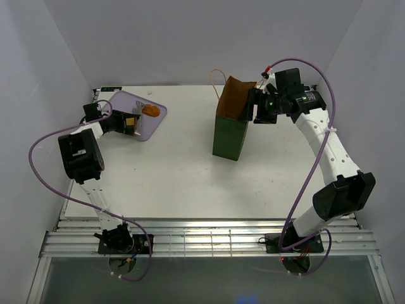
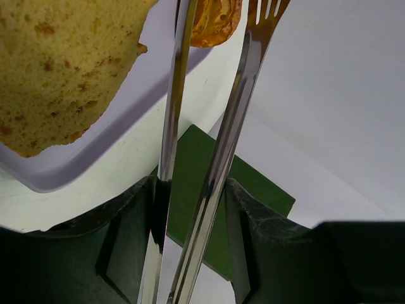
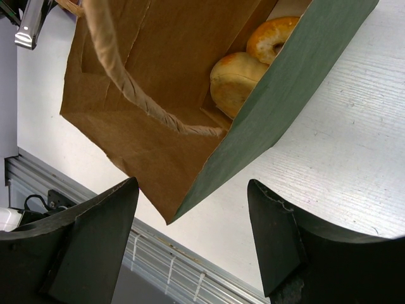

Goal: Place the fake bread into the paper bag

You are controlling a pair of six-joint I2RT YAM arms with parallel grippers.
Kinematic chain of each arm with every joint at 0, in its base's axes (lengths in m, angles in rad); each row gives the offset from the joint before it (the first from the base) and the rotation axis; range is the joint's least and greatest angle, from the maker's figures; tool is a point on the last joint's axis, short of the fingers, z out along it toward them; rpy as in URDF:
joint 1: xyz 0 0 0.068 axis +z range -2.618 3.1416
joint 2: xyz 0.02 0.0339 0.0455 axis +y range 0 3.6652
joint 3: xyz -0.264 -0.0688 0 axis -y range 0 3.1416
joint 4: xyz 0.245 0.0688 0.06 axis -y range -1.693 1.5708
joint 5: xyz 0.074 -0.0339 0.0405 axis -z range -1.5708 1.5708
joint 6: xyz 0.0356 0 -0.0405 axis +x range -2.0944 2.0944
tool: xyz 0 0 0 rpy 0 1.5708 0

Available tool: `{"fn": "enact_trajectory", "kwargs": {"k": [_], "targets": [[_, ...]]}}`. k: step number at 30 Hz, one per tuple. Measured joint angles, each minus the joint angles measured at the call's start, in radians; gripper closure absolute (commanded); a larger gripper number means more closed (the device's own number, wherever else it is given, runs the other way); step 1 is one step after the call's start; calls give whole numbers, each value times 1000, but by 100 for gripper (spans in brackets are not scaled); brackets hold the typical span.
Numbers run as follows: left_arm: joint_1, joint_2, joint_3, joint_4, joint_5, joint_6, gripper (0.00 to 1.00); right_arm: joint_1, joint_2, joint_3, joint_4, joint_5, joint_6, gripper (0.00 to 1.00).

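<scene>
**Two pastries bagged, two on the tray**

The paper bag (image 1: 229, 136) stands far centre on the worktop (image 1: 177, 177), with the ring doughnut (image 3: 269, 39) and bun (image 3: 235, 81) inside. The right claw (image 3: 193, 190) gapes wide astride its rim. The left claw (image 2: 190, 183) has metal tongs (image 2: 174, 101) left of the dark oval (image 2: 215, 22) on the far-left lilac tray (image 2: 57, 177), beside the yellow slice (image 2: 57, 69). They do not pinch it.
</scene>
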Motion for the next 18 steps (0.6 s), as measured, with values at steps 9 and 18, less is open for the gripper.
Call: {"fn": "enact_trajectory", "kwargs": {"k": [9,18], "targets": [[0,9,63,-59,25,56,44,0,0,0,0,4,0,25],[0,-76,4,-119,18,104,44,0,0,0,2,7,4,25]]}}
